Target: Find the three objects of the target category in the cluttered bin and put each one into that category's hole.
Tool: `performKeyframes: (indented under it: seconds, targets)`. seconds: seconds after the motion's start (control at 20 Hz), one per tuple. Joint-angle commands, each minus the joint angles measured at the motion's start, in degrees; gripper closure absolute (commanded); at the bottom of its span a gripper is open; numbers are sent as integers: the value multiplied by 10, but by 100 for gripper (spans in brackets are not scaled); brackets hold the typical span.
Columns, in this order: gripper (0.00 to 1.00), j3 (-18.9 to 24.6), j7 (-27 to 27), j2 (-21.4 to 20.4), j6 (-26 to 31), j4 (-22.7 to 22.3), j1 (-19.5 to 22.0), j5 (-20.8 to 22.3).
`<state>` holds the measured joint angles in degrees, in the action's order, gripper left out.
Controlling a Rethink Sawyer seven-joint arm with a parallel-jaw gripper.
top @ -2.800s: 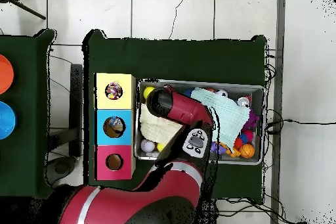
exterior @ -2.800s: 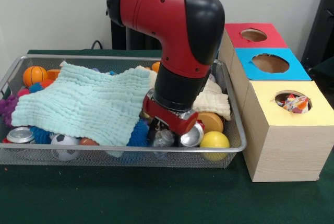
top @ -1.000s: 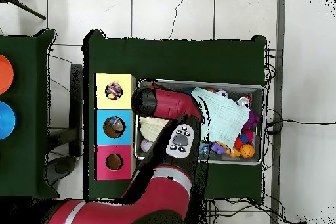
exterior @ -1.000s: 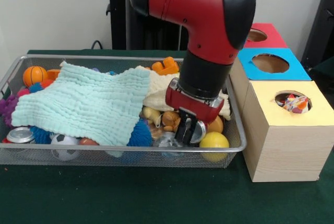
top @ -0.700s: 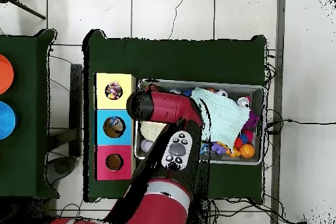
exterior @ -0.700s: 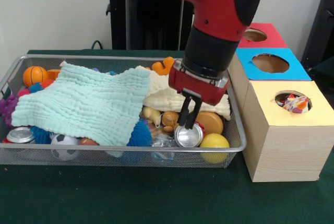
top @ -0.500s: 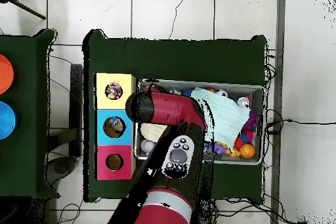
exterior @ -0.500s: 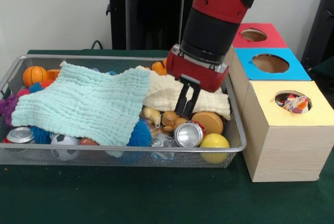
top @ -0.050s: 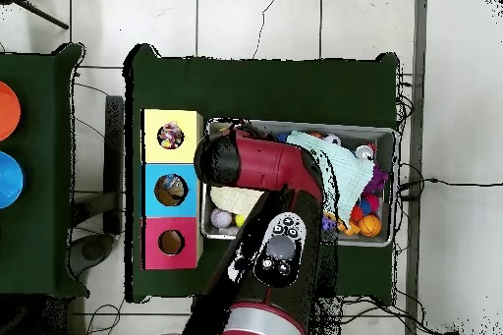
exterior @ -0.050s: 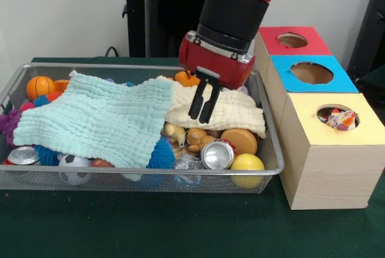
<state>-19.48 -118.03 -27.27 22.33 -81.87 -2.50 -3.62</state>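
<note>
In the front view we see the end effector (exterior @ -0.050s: 203,113) hanging above the wire bin (exterior @ -0.050s: 272,150), its two black fingers (exterior @ -0.050s: 197,100) close together with only a narrow slit between them and nothing held. It hovers over the cream cloth (exterior @ -0.050s: 231,116), clear of the clutter below. Just beneath it, toward 6 o'clock, a silver can (exterior @ -0.050s: 217,154) lies on its side at the bin's front wall, with a yellow ball (exterior @ -0.050s: 247,163) touching it at 3 o'clock and a tan round lid (exterior @ -0.050s: 238,140) just behind. A mint cloth (exterior @ -0.050s: 99,119) covers most of the bin's 9 o'clock half; an orange basketball (exterior @ -0.050s: 40,86) sits in the far corner there, and a second can (exterior @ -0.050s: 23,156) lies near the front corner. At 3 o'clock of the bin stand three boxes on the green counter (exterior @ -0.050s: 180,228): the yellow box (exterior @ -0.050s: 355,127), whose hole already holds a colourful object, then the blue box (exterior @ -0.050s: 313,73) and the red box (exterior @ -0.050s: 293,39).
</note>
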Motion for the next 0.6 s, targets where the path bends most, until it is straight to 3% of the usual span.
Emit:
performKeyframes:
  seconds: [0.05, 0.6]
  targets:
    - [0, 85, -19, 15, -36, -63, 38, 30]
    - [0, 88, -45, 31, -47, -63, 34, 22]
